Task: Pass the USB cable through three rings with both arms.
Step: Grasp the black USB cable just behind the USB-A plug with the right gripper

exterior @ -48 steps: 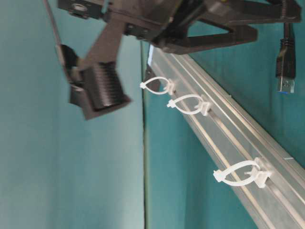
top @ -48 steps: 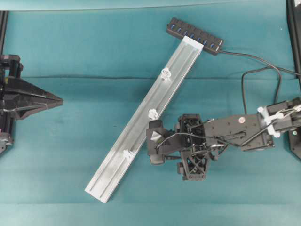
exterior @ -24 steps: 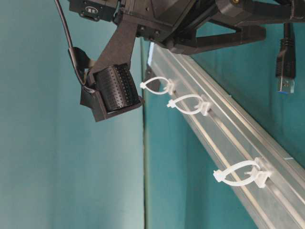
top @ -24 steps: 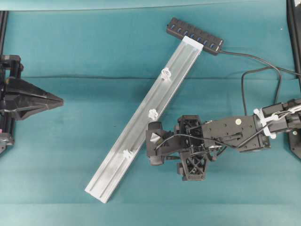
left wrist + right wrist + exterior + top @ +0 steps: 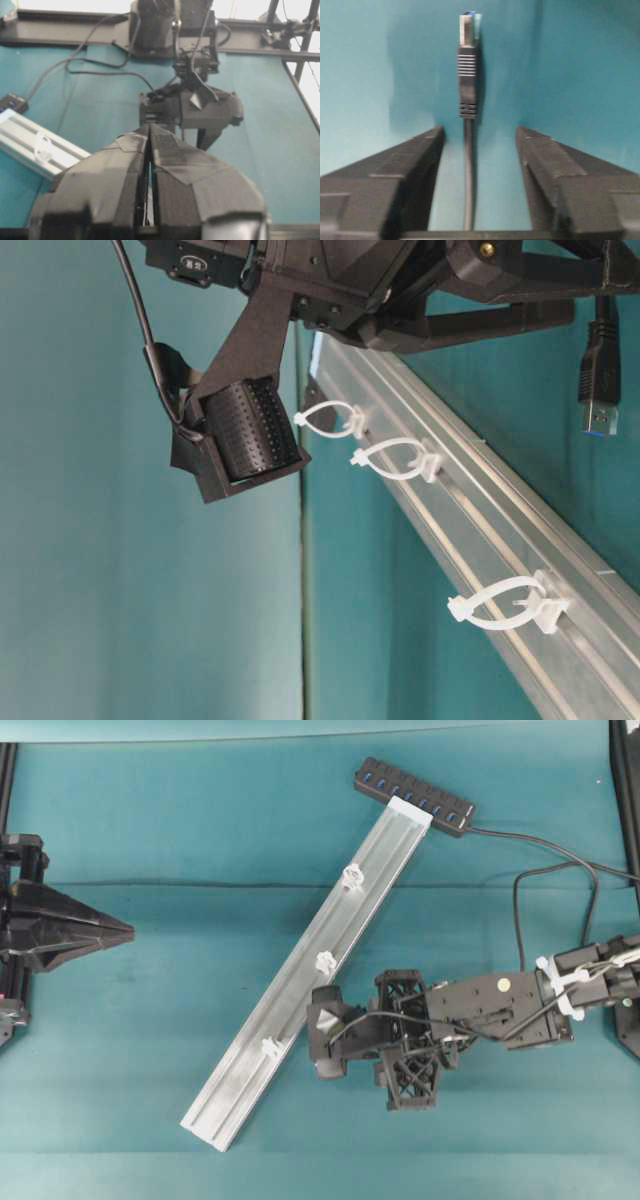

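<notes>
Here the USB cable [image 5: 468, 165] is seen lying on the teal cloth between the parted, not yet touching fingers of the right gripper [image 5: 479, 137], its long axis running straight ahead with the plug [image 5: 468, 65] just beyond the tips. The three rings [image 5: 326, 961] on the aluminium rail [image 5: 300, 982] lie just beside this gripper. The left gripper [image 5: 150, 137] is closed on nothing, well apart; the right arm is judged far nearer.

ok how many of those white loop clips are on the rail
3, in a row along the silver rail: one toward the hub end, one near the middle, one toward the lower end. None look hidden.
</notes>
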